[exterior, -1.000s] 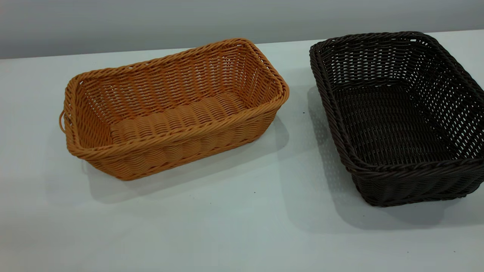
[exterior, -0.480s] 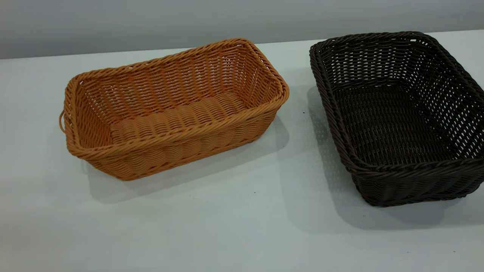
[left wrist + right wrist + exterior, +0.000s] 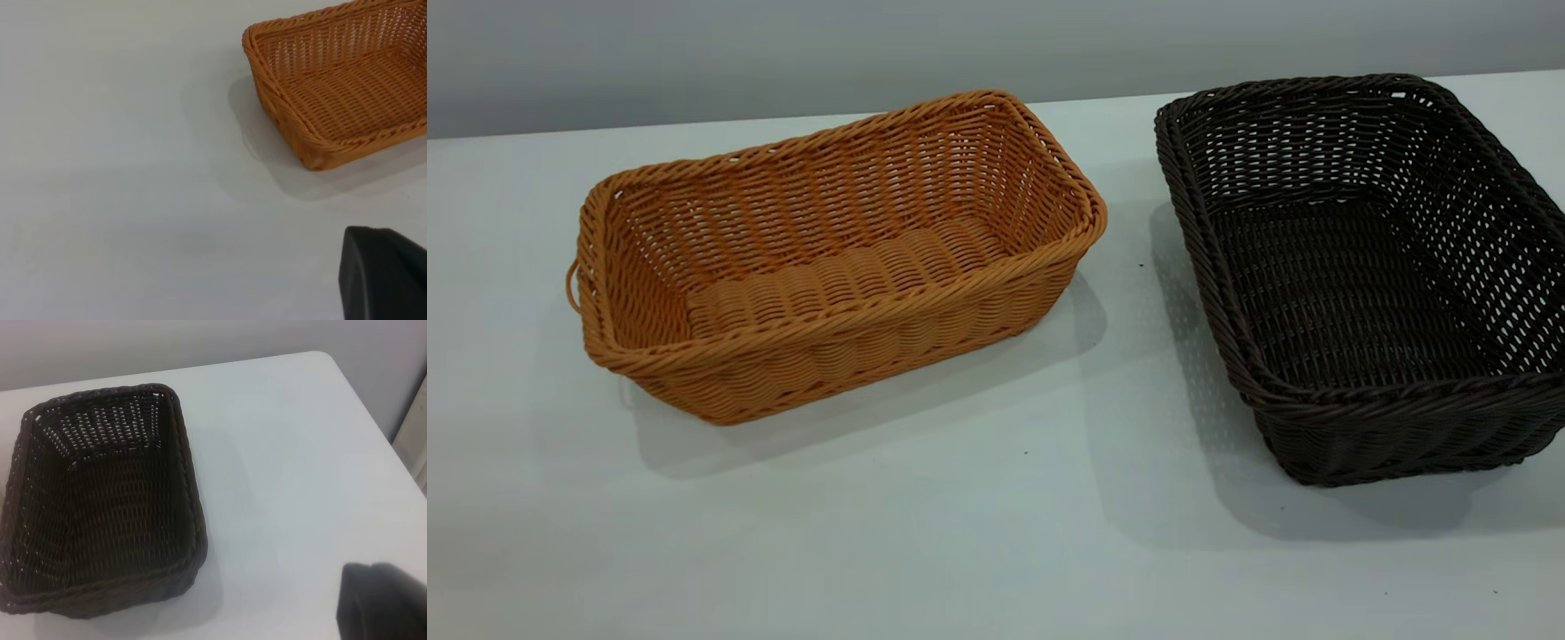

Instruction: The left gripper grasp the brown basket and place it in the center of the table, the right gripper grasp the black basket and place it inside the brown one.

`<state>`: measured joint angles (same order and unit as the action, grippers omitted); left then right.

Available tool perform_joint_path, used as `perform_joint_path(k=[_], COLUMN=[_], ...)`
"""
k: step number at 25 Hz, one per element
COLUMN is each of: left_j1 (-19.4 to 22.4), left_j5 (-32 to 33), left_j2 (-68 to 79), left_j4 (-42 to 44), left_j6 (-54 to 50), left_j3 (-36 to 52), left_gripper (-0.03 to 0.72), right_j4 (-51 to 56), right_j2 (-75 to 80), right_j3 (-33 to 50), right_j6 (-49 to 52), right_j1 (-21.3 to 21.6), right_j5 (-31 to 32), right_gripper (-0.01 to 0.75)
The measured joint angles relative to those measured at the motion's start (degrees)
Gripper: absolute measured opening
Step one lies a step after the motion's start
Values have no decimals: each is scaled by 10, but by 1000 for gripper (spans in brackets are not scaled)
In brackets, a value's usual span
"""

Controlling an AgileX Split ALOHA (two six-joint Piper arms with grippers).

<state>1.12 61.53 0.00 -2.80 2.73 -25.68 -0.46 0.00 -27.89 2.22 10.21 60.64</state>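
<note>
Nothing has shifted since the earlier frames. We see the rectangular orange-tan woven wicker basket [image 3: 831, 258] at centre-left of the plain white table [image 3: 996, 533], empty and upright. Well apart, at the right edge, sits the rectangular dark brown-black wicker basket [image 3: 1369, 276]. No writing shows anywhere. Only a black corner of the left gripper [image 3: 383, 273] and right gripper [image 3: 383, 600] shows, low right; we cannot tell their jaws' state.

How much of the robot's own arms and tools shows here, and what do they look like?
Very little. The exterior view shows no arm. The left wrist view shows one corner of the left tool: a dark, smooth, matte, rounded block. The right wrist view shows a similar black corner of the right tool. No cables or markings show.
</note>
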Motion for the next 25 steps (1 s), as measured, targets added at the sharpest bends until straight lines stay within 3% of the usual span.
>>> perform_joint_path(k=[15, 19, 25], left_j1=[-1, -2, -2], left_j5=[3, 1, -30], left_j2=[3, 38, 123], left_j4=[-37, -81, -121], left_j6=[50, 117, 215], left_j3=[-20, -61, -112], left_gripper=[0, 86, 349], right_j4=[45, 75, 123], right_j2=[0, 10, 91], right_j3=[-14, -50, -114], right_j6=[-14, -65, -100], right_j1=[0, 0, 0], right_j5=[8, 40, 42], right_gripper=[26, 142, 435])
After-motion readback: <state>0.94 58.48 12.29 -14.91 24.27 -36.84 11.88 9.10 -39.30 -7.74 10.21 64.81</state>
